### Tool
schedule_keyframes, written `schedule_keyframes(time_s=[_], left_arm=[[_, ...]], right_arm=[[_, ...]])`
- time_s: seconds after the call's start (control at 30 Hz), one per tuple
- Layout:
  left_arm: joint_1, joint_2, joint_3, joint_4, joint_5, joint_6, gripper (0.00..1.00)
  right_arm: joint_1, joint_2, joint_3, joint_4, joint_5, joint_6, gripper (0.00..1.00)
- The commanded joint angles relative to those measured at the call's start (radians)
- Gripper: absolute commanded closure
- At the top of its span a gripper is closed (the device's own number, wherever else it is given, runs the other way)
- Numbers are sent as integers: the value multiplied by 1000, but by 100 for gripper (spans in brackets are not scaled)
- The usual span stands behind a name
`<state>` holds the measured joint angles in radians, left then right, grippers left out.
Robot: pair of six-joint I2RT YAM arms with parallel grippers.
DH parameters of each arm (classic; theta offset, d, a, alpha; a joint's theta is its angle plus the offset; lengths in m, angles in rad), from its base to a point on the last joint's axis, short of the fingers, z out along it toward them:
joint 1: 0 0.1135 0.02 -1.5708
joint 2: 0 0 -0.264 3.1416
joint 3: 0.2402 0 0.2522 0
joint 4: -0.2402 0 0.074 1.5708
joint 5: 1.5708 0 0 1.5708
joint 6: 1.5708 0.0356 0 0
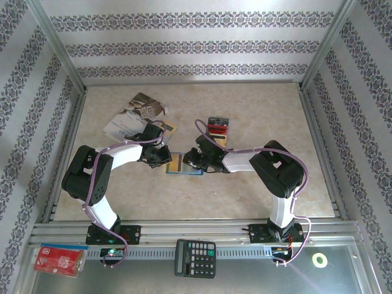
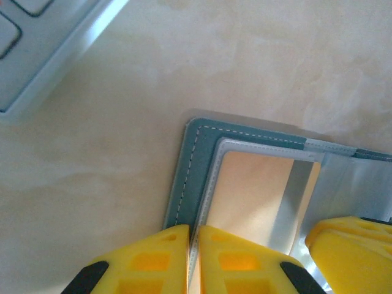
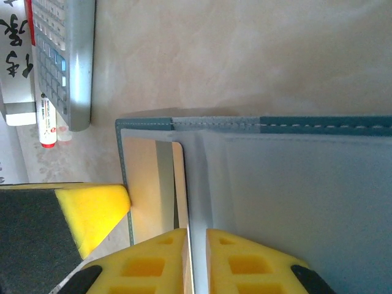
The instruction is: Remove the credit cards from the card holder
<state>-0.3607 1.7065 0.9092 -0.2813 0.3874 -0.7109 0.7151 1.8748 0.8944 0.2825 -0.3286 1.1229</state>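
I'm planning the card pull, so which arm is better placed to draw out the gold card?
Probably right: the right gripper grips the card holder's middle, right beside the gold card, while the left gripper pinches its outer edge, anchoring it.

Cameras: one high overview, two wrist close-ups.
The top view sits above and behind the arm bases and looks down and forward over the whole table from far off. Each wrist view looks along its own yellow fingers, very near the tabletop, close on the wallet. All three views share the wallet. The two wrist views face it from much the same side.
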Motion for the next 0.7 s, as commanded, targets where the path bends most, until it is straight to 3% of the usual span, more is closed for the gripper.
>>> schedule_keyframes(time_s=[0.0,0.67], left_arm=[[-10,20,-10,-29,-7,13,88],[-10,24,-6,-27,2,12,88]], right_arm=[[-8,27,13,19,-37,-13,83],[-4,72,57,2,-84,-23,87]])
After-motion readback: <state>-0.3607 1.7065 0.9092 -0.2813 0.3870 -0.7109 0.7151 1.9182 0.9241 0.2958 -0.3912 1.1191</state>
